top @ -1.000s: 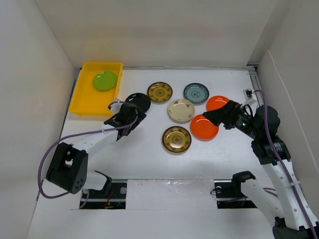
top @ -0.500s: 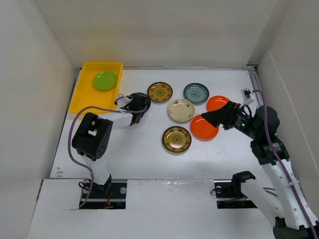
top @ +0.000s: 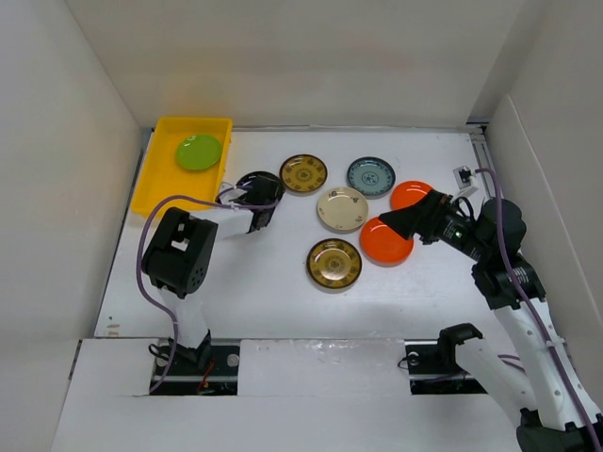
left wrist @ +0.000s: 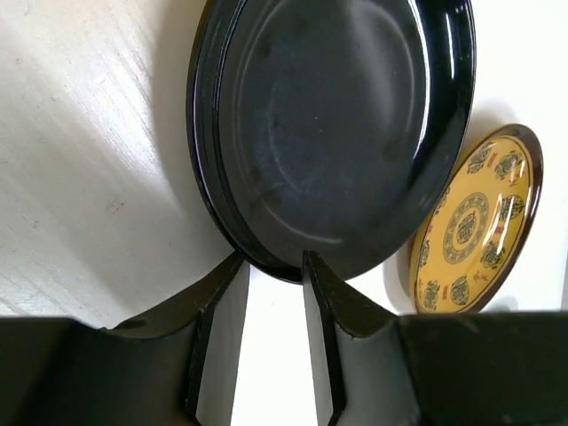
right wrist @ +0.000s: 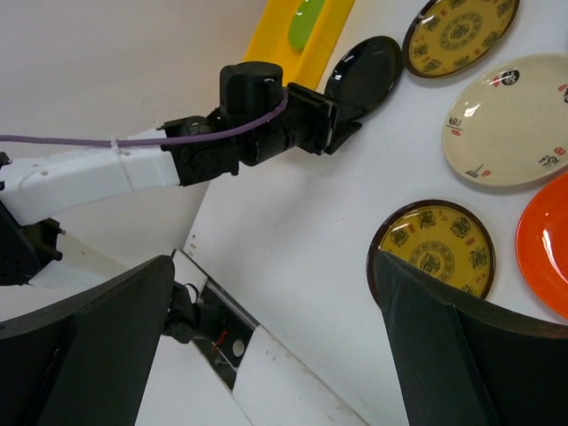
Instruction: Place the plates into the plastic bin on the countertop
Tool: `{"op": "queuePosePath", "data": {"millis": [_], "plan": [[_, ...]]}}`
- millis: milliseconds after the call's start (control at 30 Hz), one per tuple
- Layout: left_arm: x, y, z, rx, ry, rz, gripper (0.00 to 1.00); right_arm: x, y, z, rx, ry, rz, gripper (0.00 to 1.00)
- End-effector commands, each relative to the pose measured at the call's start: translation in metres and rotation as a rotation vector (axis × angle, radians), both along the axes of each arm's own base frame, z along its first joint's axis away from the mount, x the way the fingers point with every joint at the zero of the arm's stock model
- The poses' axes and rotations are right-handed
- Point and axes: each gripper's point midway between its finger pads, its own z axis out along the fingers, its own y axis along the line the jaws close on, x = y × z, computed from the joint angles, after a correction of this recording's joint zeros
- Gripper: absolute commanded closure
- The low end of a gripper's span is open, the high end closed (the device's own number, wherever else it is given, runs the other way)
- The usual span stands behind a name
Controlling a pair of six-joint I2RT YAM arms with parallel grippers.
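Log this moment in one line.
left gripper: closing, at black plate rim | right gripper: open, above orange plates | bin: holds green plate

Robot lab test booth
Plain white wall panels (top: 283,66) box in a bare white table (top: 264,287); a left arm (top: 179,259) and right arm (top: 509,282) are bolted at its near edge, trailing exposed purple cables (top: 141,252).

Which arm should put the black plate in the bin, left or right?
Left. The left gripper sits at the black plate's rim, close to the yellow bin. The right gripper hangs open over the orange plates, farther away.
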Motion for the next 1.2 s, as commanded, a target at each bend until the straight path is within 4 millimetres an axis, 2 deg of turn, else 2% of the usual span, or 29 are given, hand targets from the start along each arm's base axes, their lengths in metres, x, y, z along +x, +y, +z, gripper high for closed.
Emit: {"op": "queuePosePath", "data": {"millis": [0,33,67,133,167,200,233,333,467,567,667,833,900,1067,1100,1167], "plan": [[-0.017,0.012,-0.025,0.022,0.114,0.042,0.72,0.0,0.003,0.019,0.013,-0.076,0.016,0.0],[-0.018,0.013,-0.029,0.027,0.123,0.043,0.72,0.0,0.003,0.019,0.013,-0.076,0.016,0.0],[-0.017,0.013,-0.029,0.021,0.121,0.049,0.77,0.0,0.003,0.019,0.013,-0.076,0.016,0.0],[-0.021,0.013,-0.038,0.023,0.154,0.054,0.81,0.0,0.003,0.019,0.013,-0.076,0.016,0.0],[-0.017,0.011,-0.035,0.012,0.143,0.062,0.86,0.0,0.003,0.019,0.013,-0.076,0.016,0.0],[-0.021,0.011,-0.04,0.015,0.167,0.058,0.96,0.0,0.003,0.019,0.013,-0.076,0.016,0.0],[-0.021,0.011,-0.04,0.006,0.164,0.069,1.0,0.0,0.003,0.019,0.013,-0.076,0.016,0.0],[-0.029,0.013,-0.045,0.0,0.201,0.089,1.0,0.0,0.003,0.022,0.013,-0.076,0.016,0.0],[-0.031,0.019,-0.023,-0.003,0.16,0.114,1.0,0.0,0.002,0.021,0.006,-0.083,0.017,0.0],[-0.017,0.021,0.01,0.015,0.079,0.111,1.0,0.0,0.002,0.021,0.006,-0.083,0.017,0.0],[-0.001,0.02,0.058,0.049,-0.029,0.088,1.0,0.0,0.002,0.021,0.006,-0.083,0.017,0.0],[0.01,0.022,0.13,0.074,-0.159,0.05,1.0,0.0,0.0,0.021,0.003,-0.082,-0.001,0.0],[0.016,0.029,0.149,0.078,-0.184,0.024,1.0,0.0,0.0,0.021,0.003,-0.082,-0.001,0.0],[0.032,0.061,0.187,0.081,-0.248,0.032,1.0,0.0,0.0,0.021,0.003,-0.082,-0.001,0.0],[0.035,0.08,0.188,0.088,-0.242,0.074,1.0,0.0,0.0,0.021,0.003,-0.082,-0.001,0.0],[0.04,0.103,0.196,0.103,-0.245,0.104,1.0,0.0,0.0,0.021,0.003,-0.082,-0.001,0.0]]}}
